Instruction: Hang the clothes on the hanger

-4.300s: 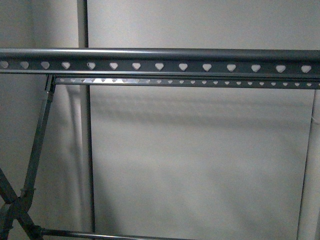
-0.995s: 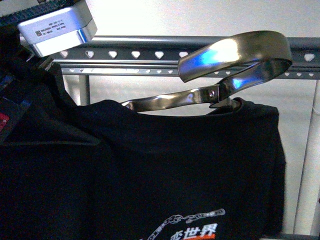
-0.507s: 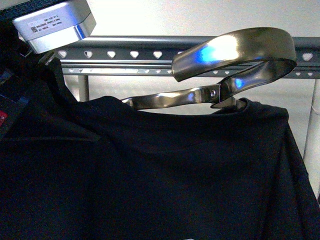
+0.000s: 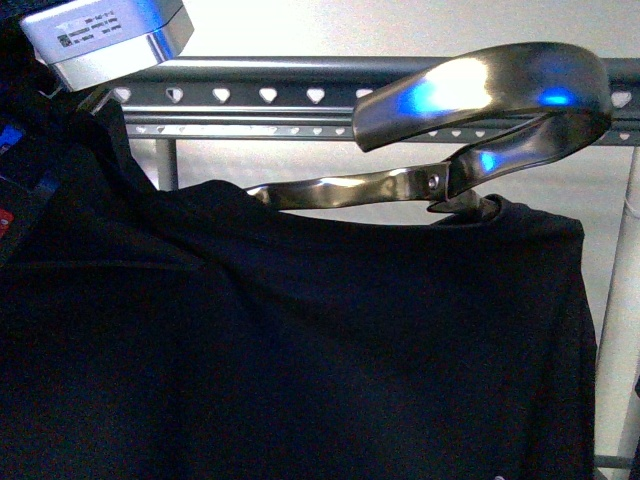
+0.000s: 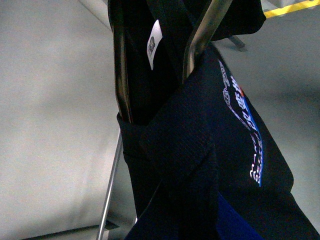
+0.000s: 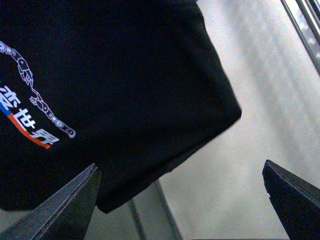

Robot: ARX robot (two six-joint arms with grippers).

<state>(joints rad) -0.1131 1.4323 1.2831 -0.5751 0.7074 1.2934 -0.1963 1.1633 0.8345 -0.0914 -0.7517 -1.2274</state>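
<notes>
The black T-shirt (image 4: pixel 300 330) fills most of the front view. It is draped on a shiny chrome shoulder frame (image 4: pixel 350 188) with a broad hook (image 4: pixel 480 85). The hook is level with the top rail of the hanger (image 4: pixel 290 95), a grey drying rack with heart-shaped holes, and I cannot tell whether it touches. My left gripper (image 5: pixel 200 215) is shut on the T-shirt, its fingers buried in cloth. The white and blue graphic (image 5: pixel 245 115) shows beside it. My right gripper (image 6: pixel 180 172) is open and empty below the shirt's hanging corner (image 6: pixel 150 185).
My left arm's silver wrist box (image 4: pixel 105 35) sits at the top left, in front of the rail. A rack upright (image 4: pixel 620 320) stands at the right. A pale wall lies behind the rack. A rail (image 6: pixel 305 20) crosses the right wrist view.
Four seconds ago only the rack showed in front. Over the last second the shirt and chrome frame shifted slightly right, and only a tip of the printed graphic still shows at the bottom of the front view.
</notes>
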